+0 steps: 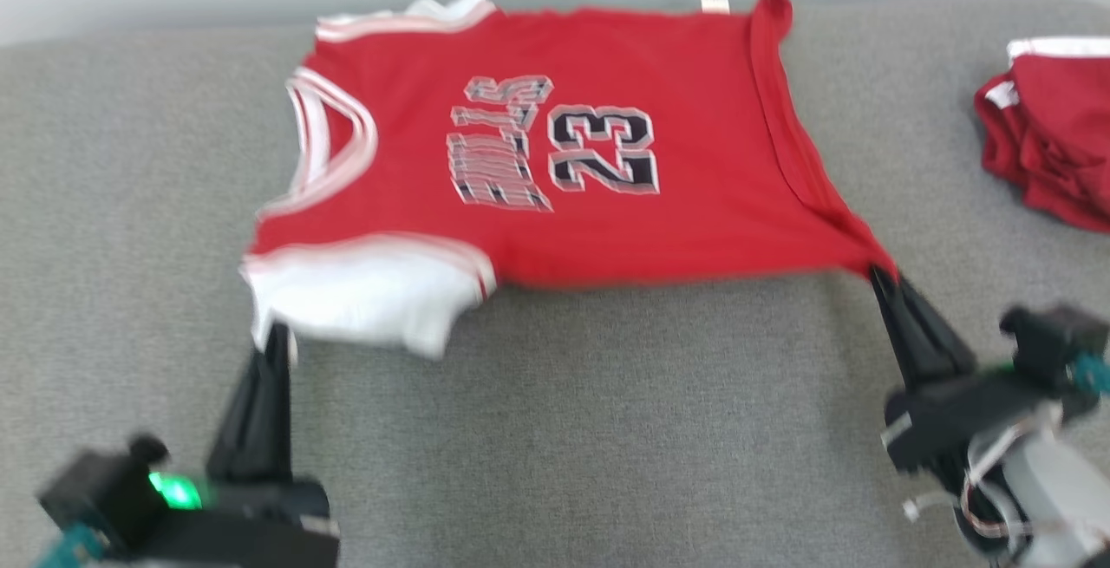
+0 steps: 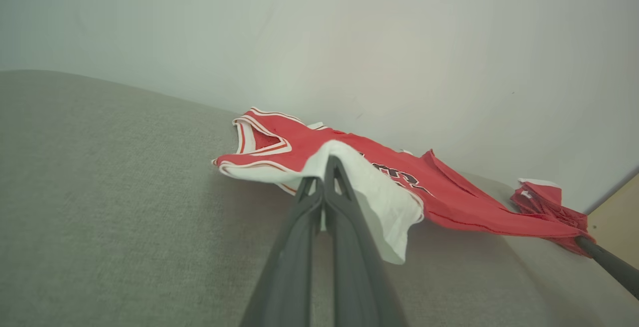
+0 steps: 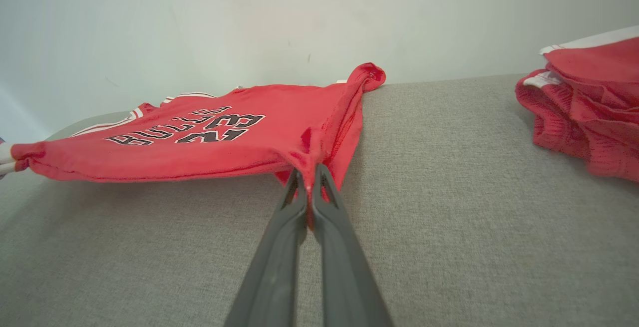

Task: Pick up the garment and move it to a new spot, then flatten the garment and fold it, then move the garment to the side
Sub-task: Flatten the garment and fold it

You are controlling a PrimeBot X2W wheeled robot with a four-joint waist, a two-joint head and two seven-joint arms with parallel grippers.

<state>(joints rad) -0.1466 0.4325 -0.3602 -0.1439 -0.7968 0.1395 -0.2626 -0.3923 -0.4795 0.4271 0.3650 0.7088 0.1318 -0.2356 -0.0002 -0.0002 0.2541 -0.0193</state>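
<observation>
Left gripper (image 1: 276, 334) clamped on white edge of jersey (image 1: 694, 117), right gripper (image 1: 876, 273) clamped on hem corner; uneven pull cld slip fabric from thin pinches.

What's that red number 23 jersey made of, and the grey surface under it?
Red jersey: probably thin synthetic knit, matte; it drapes limply and bunches at its pulled corners. Grey surface: looks like coarse woven upholstery fabric, matte, with a fine visible weave.
</observation>
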